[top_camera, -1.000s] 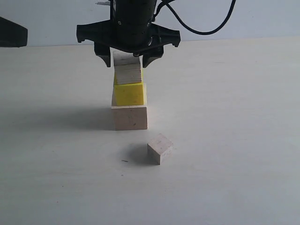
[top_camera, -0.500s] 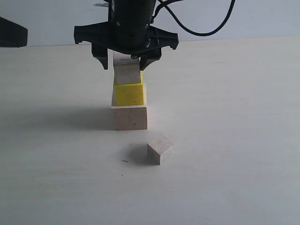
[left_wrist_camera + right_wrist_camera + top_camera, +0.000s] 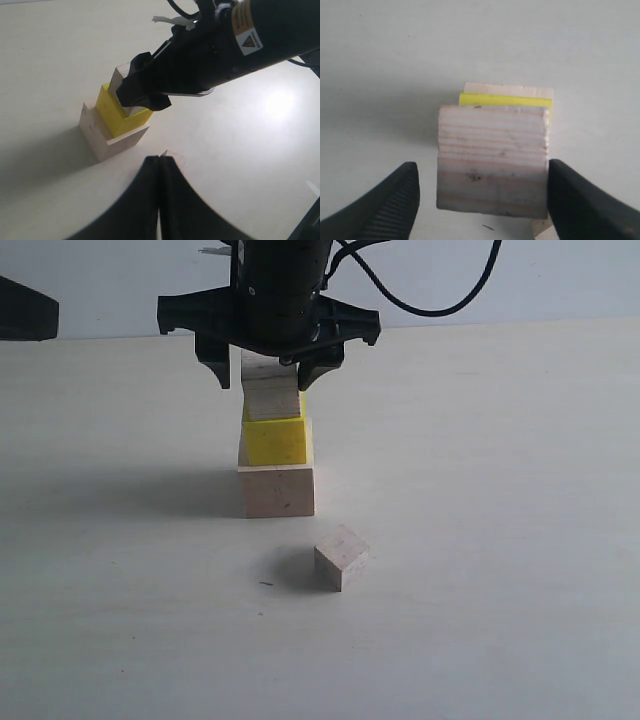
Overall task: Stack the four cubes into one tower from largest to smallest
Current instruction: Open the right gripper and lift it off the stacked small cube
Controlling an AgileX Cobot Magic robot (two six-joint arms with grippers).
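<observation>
Right gripper (image 3: 268,375), jaws spread and gripping nothing, straddles and partly hides a small wooden cube (image 3: 274,398) topping the yellow cube (image 3: 276,442) and large wooden cube (image 3: 279,490). The other small cube (image 3: 341,557) lies nearby on the table (image 3: 500,540). Left gripper (image 3: 159,162) is closed, empty.

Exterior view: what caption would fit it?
Open right gripper straddles third cube atop yellow cube and large cube; fourth cube lies loose.

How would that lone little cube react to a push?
The loose small cube looks solid and flat-faced, so it would probably slide rather than roll or tip. Small and wooden, it is likely light; its matte surface should not be slippery.
</observation>
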